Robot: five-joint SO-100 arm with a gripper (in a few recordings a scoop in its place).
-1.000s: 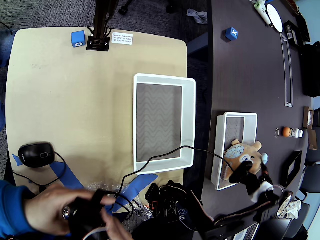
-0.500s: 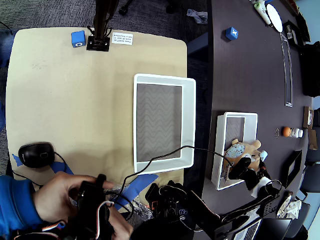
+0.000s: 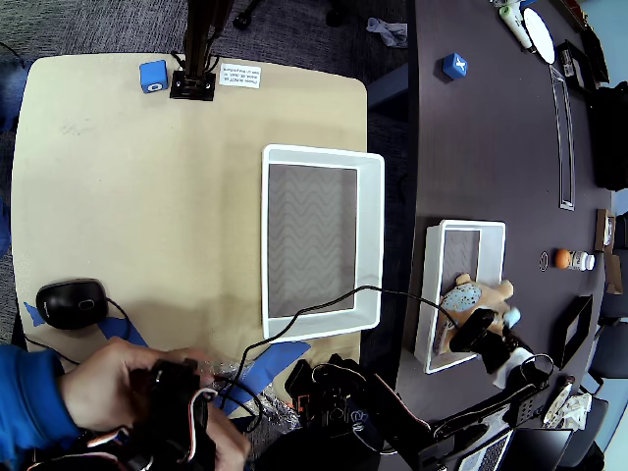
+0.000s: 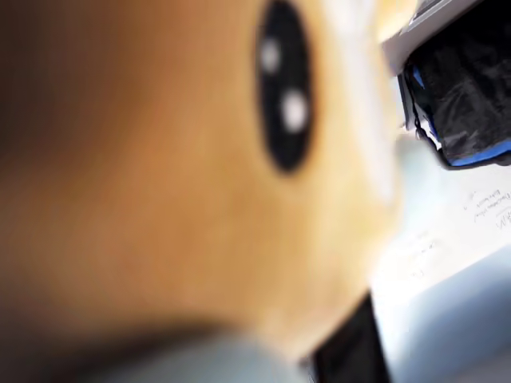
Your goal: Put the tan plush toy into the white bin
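Observation:
The tan plush toy (image 3: 480,292) lies in the lower end of a small white bin (image 3: 432,294) on the dark table at the right of the overhead view. My black gripper (image 3: 474,329) sits over the toy's lower part and hides it. How its jaws stand is hidden there. A larger white bin (image 3: 371,235) stands empty on the tan table, left of the small one. In the wrist view the tan plush toy (image 4: 200,199) is a close blurred tan surface with one black eye.
A black cable (image 3: 324,302) runs over the large bin's lower corner toward my arm. A black mouse (image 3: 69,302) and blue tape (image 3: 270,363) lie lower left. A blue cube (image 3: 152,76) sits top left, another blue cube (image 3: 453,66) on the dark table.
My gripper has stayed about where it was, over the toy's lower part. The toy still sits in about the same place in the small bin, more covered.

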